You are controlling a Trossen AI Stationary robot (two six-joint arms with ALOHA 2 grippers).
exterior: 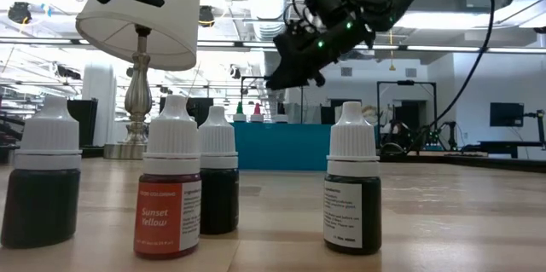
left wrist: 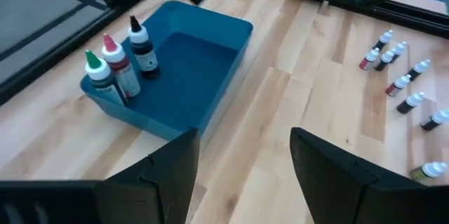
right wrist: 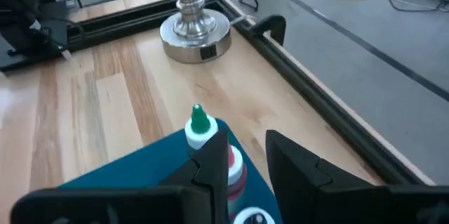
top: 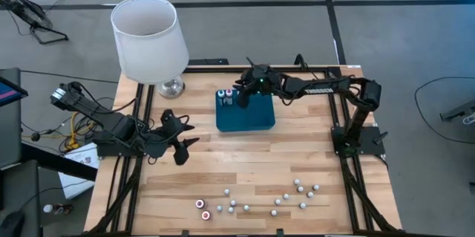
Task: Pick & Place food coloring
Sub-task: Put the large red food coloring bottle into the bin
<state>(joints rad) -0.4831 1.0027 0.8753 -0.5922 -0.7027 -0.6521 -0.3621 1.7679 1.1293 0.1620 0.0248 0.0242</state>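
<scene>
Because the right gripper hangs directly over the far left corner of the tray, where three food coloring bottles stand packed together, the main risk I see is a knock on the way out. Its jaws are parted only narrowly and grip nothing that I can make out. The pink-tipped bottle shows in the gap, partly hidden behind one finger, with the green-tipped bottle just beyond the jaws toward the tray's corner. A white cap, probably of the dark bottle, sits right under the wrist. With so little room on either side, any sideways drift before the jaws clear the tips could catch a nozzle. These bottles are tall and slim and stand so close that one going over would likely take its neighbours down or tip one over the tray's wall onto the bench. A straight lift would seem the safer way out. The rest of the food coloring, the loose bottles, lies scattered on the bench well apart from the tray, on its near side, and they are crowded enough that a wide approach could bowl several over. The left gripper waits to the tray's left, jaws spread wide and empty.
</scene>
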